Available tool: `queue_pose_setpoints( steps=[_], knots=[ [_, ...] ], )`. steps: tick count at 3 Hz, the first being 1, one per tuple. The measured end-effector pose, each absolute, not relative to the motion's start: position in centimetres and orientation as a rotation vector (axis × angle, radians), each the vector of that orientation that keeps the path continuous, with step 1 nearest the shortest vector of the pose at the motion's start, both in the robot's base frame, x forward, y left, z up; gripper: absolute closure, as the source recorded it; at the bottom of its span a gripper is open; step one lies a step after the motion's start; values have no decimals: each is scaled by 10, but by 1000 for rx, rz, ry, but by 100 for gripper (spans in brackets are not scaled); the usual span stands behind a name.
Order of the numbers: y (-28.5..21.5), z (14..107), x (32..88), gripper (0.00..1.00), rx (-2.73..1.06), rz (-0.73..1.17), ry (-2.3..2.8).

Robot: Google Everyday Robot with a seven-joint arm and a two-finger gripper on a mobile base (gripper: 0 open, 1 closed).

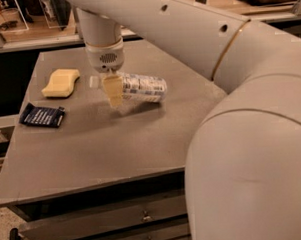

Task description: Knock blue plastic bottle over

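Observation:
The blue plastic bottle [141, 87] lies on its side on the grey table [106, 144], near the middle. Its white cap [94, 82] points left and its white-and-blue label faces up. My gripper [113, 92] hangs from the white arm directly over the bottle's neck end and covers part of the bottle from this view. Whether it touches the bottle cannot be told.
A yellow sponge [61, 82] lies at the table's left rear. A dark blue packet [41, 115] lies near the left edge. My large white arm [240, 113] fills the right side of the view. Drawers [120, 221] sit below the table front.

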State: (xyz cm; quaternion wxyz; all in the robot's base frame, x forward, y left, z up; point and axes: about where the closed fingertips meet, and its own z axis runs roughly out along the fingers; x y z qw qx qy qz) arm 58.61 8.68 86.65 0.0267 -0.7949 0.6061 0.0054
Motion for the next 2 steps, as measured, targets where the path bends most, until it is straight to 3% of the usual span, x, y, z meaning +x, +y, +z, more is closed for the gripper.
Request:
queue_pose_setpoints(
  steps=[1,2],
  knots=[
    [91,865,581,28,-2395,160,1868],
    [92,864,584,5,-2381,157,1864]
  ],
)
